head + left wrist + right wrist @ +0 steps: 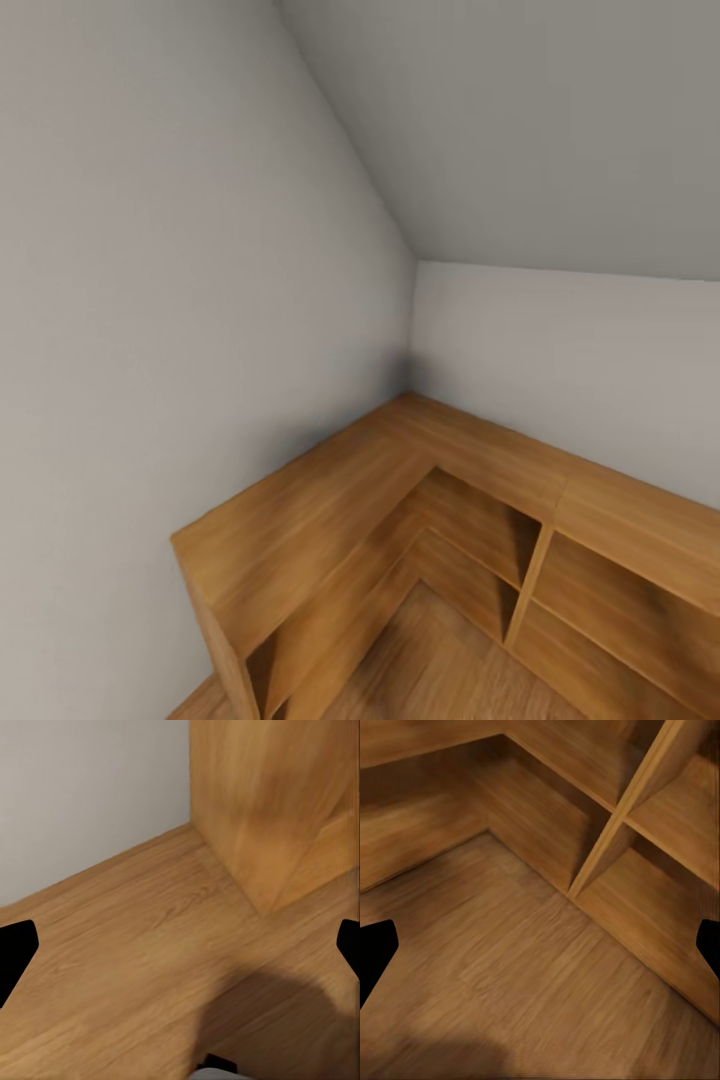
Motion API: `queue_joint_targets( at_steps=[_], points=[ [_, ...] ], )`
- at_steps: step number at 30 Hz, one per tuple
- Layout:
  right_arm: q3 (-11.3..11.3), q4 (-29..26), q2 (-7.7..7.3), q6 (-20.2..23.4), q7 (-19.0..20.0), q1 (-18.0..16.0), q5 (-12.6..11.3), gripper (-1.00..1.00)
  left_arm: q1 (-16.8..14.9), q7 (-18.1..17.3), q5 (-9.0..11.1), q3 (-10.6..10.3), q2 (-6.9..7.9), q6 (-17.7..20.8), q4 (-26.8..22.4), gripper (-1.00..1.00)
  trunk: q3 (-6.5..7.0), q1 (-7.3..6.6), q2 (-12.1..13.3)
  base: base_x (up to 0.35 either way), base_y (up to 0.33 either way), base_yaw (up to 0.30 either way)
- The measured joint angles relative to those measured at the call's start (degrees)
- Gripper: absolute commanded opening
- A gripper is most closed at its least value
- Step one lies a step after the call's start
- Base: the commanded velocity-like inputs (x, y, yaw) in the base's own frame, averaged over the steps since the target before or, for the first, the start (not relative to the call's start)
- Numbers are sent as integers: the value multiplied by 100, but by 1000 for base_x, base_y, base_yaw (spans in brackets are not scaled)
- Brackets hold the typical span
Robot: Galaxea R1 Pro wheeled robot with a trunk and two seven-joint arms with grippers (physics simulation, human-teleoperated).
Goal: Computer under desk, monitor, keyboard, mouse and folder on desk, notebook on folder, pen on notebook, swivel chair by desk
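Facing a corner, left to right: grey wall, L-shaped wooden shelving, plank floor beneath both grippers, their spread fingertips holding nothing; no task item located, so progress cannot be judged.

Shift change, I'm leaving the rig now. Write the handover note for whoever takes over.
Left pincer: open, holding nothing, over bare wooden floor beside a wooden cabinet side.
Right pincer: open, holding nothing, facing the open shelf compartments.
Head view: corner of the room, grey walls, an L-shaped wooden shelf unit.
The job's things are not in these pictures; the robot looks to be in transit.
Done: nothing can be confirmed from here.
Left: find the desk and chair, then check every item of the task.
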Motion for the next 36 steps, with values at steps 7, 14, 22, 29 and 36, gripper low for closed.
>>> queue_joint_targets(
  at_steps=[7, 14, 22, 29, 36],
  points=[
    [-2, 0, -2, 1, 0, 0, -4, 100, 0, 2, -3, 0, -1, 0, 0, 100, -26, 0, 0, 0, 0, -278],
    [-18, 0, -14, 1, 0, 0, -6, 100, 0, 2, -1, 0, -3, 0, 0, 100, -52, 0, 0, 0, 0, -278],
    [-29, 0, -17, 45, 0, 0, -7, 100, 0, 11, 1, 0, -2, 0, 0, 100, -78, 0, 0, 0, 0, -278],
    [-37, 0, -17, 41, 5, 0, -6, 100, 0, 11, 1, 0, -1, 0, 0, 100, -96, 0, 0, 0, 0, -278],
    [-38, 0, -24, 37, 9, 0, -6, 100, 0, 11, 0, 0, -8, 0, 0, 100, -114, 0, 0, 1, 6, -278]
  ],
)
